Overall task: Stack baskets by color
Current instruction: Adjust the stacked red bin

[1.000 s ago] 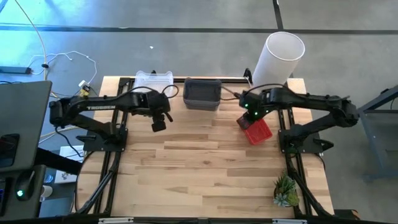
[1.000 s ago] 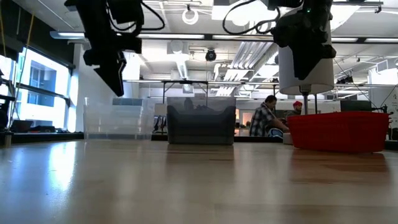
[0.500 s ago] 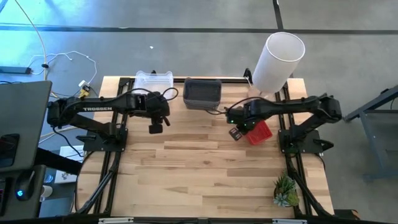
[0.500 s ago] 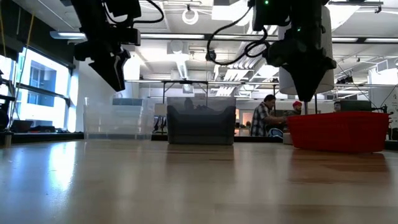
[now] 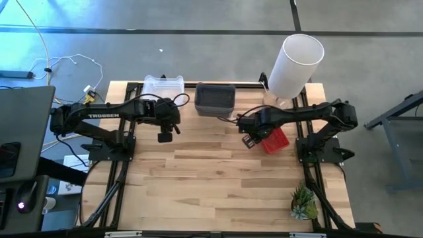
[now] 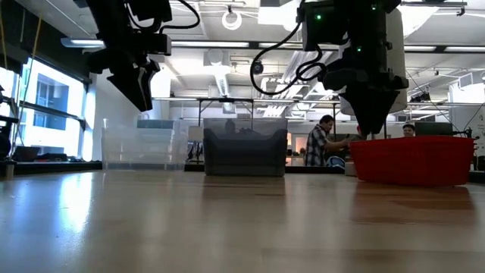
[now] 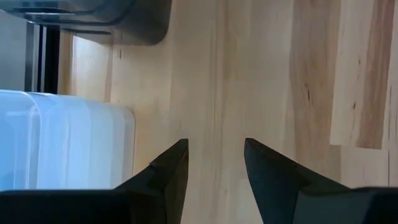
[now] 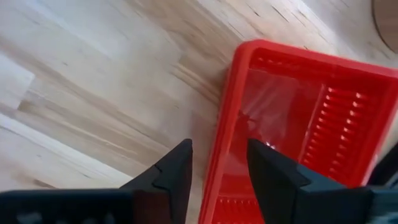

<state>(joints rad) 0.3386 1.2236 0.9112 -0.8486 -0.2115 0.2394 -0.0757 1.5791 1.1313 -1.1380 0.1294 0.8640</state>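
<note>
A red mesh basket (image 5: 276,140) (image 6: 413,159) (image 8: 311,124) stands on its bottom at the table's right. My right gripper (image 5: 249,141) (image 6: 371,130) (image 8: 219,152) is open and points down just above the basket's left rim (image 8: 227,112), with one finger over the inside and one over the outside. A smoky dark grey basket (image 5: 215,99) (image 6: 244,148) and a clear basket (image 5: 163,84) (image 6: 140,148) stand side by side at the far edge. My left gripper (image 5: 165,136) (image 7: 214,149) hangs open above bare table, on the near side of the clear basket (image 7: 62,143).
A tall white cylinder (image 5: 294,66) stands at the far right corner, behind the red basket. A small green plant (image 5: 303,202) sits near the front right corner. The middle and front of the wooden table (image 5: 218,178) lie bare. People sit in the room beyond.
My right gripper has come down and moved toward the table's left, from beside the white cylinder to just over the red basket's left rim. The baskets have stayed where they were.
</note>
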